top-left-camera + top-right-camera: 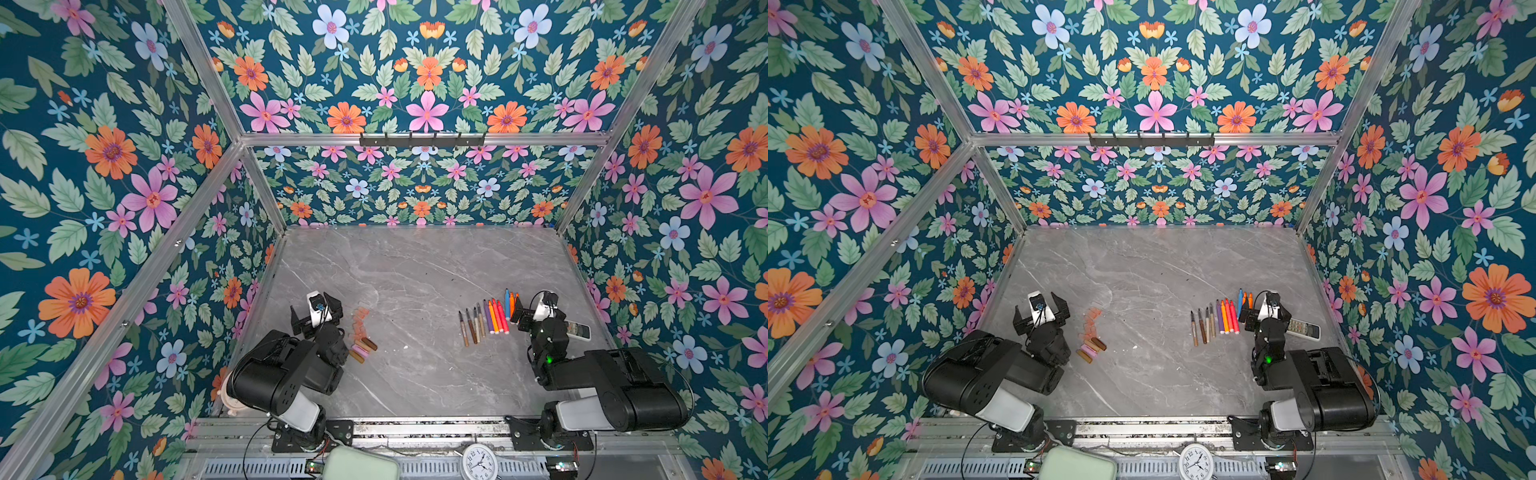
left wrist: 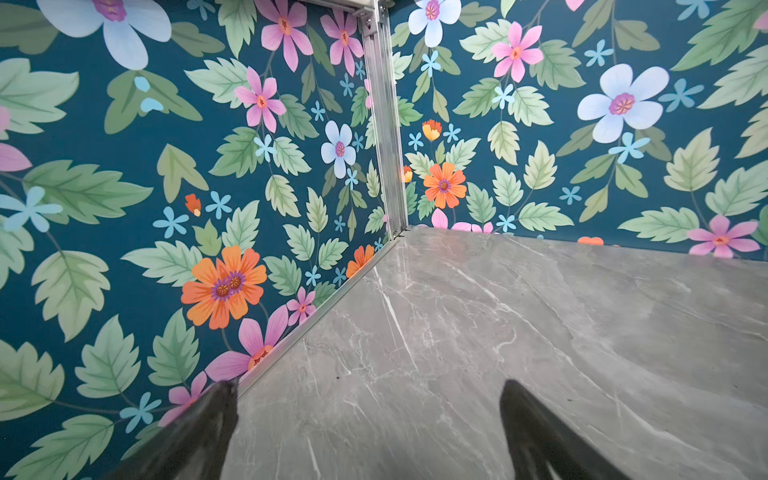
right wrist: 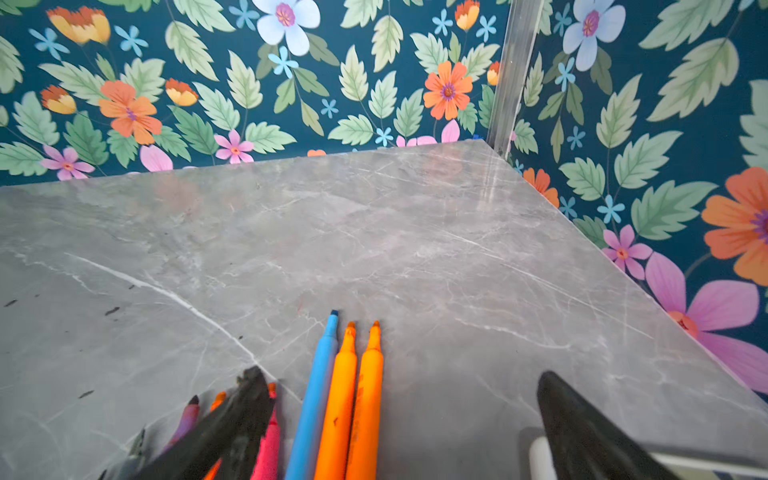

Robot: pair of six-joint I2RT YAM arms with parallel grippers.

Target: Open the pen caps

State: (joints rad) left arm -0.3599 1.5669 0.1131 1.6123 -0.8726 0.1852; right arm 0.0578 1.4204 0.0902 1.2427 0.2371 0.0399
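Note:
Several pen caps (image 1: 361, 332) (image 1: 1091, 332), translucent orange-pink, brown and pink, lie loose in a cluster on the left of the grey marble table. The pens (image 1: 486, 320) (image 1: 1217, 320) lie in a row on the right with bare tips. My left gripper (image 1: 313, 305) (image 1: 1039, 305) (image 2: 368, 384) hovers open just left of the caps, over bare table. My right gripper (image 1: 538, 307) (image 1: 1266, 307) (image 3: 399, 372) is open at the right end of the row. A blue pen (image 3: 320, 395) and two orange pens (image 3: 353, 399) lie under it, between its fingers.
A white remote (image 1: 579, 331) (image 1: 1304, 330) (image 3: 540, 461) lies right of the right gripper. Floral walls close the table on three sides. A clock (image 1: 480, 461) and a pale green object (image 1: 359, 463) sit past the front rail.

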